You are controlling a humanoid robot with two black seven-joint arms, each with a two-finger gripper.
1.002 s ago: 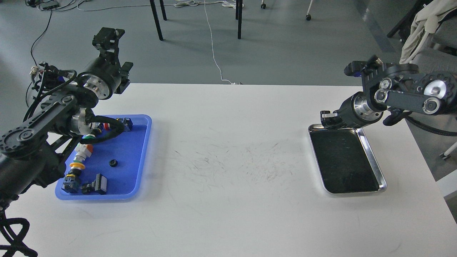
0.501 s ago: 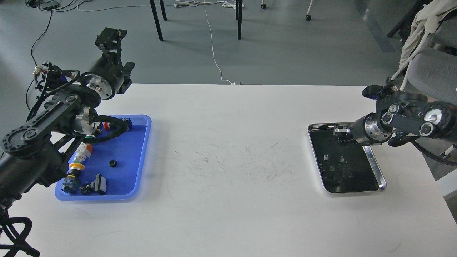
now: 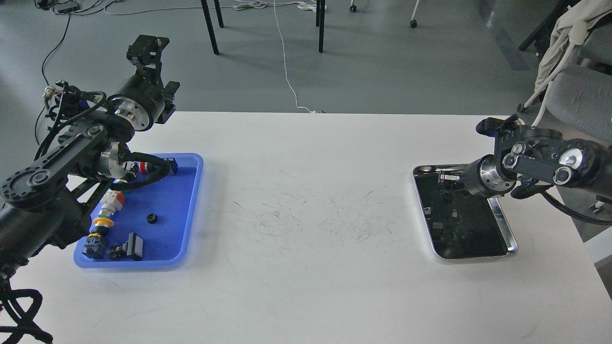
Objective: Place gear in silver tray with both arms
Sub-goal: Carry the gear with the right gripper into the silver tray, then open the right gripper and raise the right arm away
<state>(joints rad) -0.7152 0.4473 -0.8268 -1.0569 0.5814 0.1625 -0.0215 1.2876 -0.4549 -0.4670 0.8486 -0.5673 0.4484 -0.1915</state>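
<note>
The gear is a small black toothed ring lying on the floor of the blue tray at the left. The silver tray sits at the right, and its dark floor mirrors my arm. My left gripper is raised above the table's far left edge, beyond the blue tray and well away from the gear; its fingers cannot be told apart. My right gripper hangs low over the far end of the silver tray, dark against the floor, and I cannot tell how its jaws stand or whether it holds anything.
The blue tray also holds several push-button switches and black parts. My left arm's cables drape over the tray's far end. A white table spans the view. Chair legs and a floor cable lie beyond.
My right arm came down from the silver tray's far rim to low over its floor, then shifted slightly left. My left gripper barely moved. The gear stayed put.
</note>
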